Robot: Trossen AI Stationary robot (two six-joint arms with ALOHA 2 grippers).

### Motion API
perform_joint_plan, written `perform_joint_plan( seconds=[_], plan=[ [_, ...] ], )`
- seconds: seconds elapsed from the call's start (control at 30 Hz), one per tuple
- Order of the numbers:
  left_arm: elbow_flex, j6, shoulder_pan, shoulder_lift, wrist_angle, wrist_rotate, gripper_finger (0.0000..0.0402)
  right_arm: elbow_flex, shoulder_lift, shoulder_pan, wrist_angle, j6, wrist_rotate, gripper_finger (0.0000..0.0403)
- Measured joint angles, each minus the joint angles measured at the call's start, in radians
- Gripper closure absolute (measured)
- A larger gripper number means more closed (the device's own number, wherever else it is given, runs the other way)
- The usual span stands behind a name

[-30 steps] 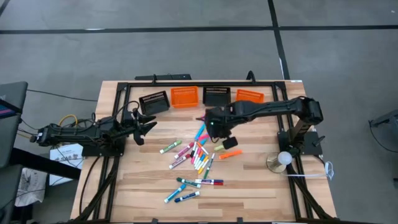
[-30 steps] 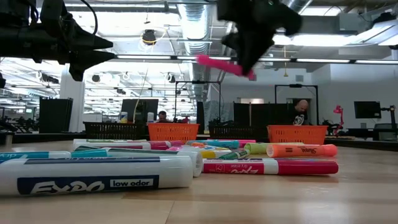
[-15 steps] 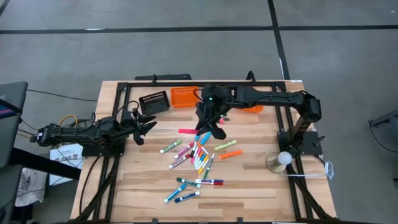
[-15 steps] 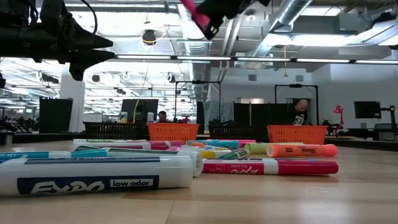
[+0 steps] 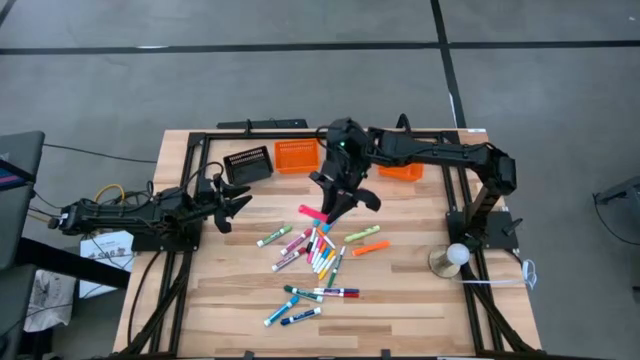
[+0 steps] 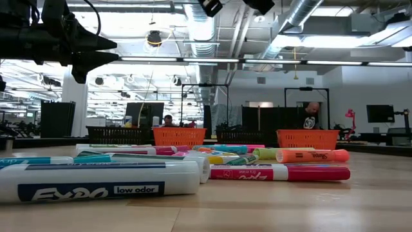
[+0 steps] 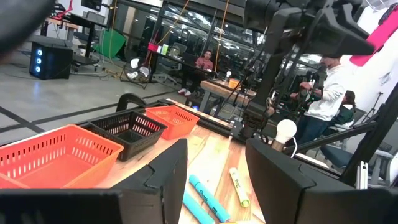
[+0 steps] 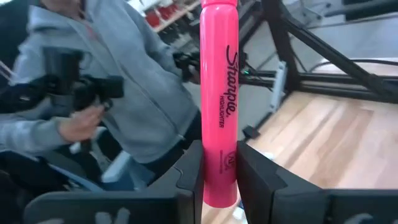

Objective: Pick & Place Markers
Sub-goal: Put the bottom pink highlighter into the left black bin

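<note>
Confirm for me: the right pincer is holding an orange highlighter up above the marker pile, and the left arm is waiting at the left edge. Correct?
Not quite: the highlighter is pink, not orange, as the right wrist view shows it clamped between the right pincer's fingers. The rest holds: in the high view it is held above the marker pile, and the left pincer waits at the table's left edge.

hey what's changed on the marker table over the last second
The right claw, shut on the pink highlighter, rose higher above the pile, climbing out of the low view. The left claw stayed open at the table's left edge; the marker pile did not move.
</note>
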Motion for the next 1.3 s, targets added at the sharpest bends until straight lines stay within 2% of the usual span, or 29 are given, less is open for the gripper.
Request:
perform_joint_plan(
  seconds=[0.2, 0.27, 0.33, 0.4, 0.63, 0.73, 0.9, 1.07, 1.3],
  plan=[
    [0.000, 0.000, 0.000, 0.000, 0.000, 0.000, 0.0238, 0.000, 0.000, 0.000, -0.009, 0.001, 0.009, 0.0340],
    [0.000, 0.000, 0.000, 0.000, 0.000, 0.000, 0.0238, 0.000, 0.000, 0.000, -0.009, 0.023, 0.061, 0.0340],
    [0.000, 0.000, 0.000, 0.000, 0.000, 0.000, 0.0238, 0.000, 0.000, 0.001, -0.020, 0.065, 0.193, 0.0340],
    [0.000, 0.000, 0.000, 0.000, 0.000, 0.000, 0.0238, 0.000, 0.000, 0.004, -0.065, 0.082, 0.373, 0.0339],
    [0.000, 0.000, 0.000, 0.000, 0.007, 0.000, 0.0238, 0.000, 0.000, 0.045, -0.195, -0.035, 0.945, 0.0339],
    [0.000, 0.000, 0.000, 0.000, 0.008, 0.000, 0.0238, 0.000, 0.000, 0.067, -0.194, -0.069, 1.133, 0.0339],
    [0.000, 0.000, 0.000, 0.000, 0.010, 0.000, 0.0238, 0.000, 0.000, 0.108, -0.194, -0.148, 1.370, 0.0339],
    [0.000, 0.000, 0.000, 0.000, 0.014, 0.000, 0.0238, 0.000, 0.000, 0.142, -0.194, -0.168, 1.505, 0.0339],
    [0.000, 0.000, 0.000, 0.000, 0.022, 0.000, 0.0238, 0.000, 0.000, 0.144, -0.151, -0.166, 1.498, 0.0339]
  ],
)
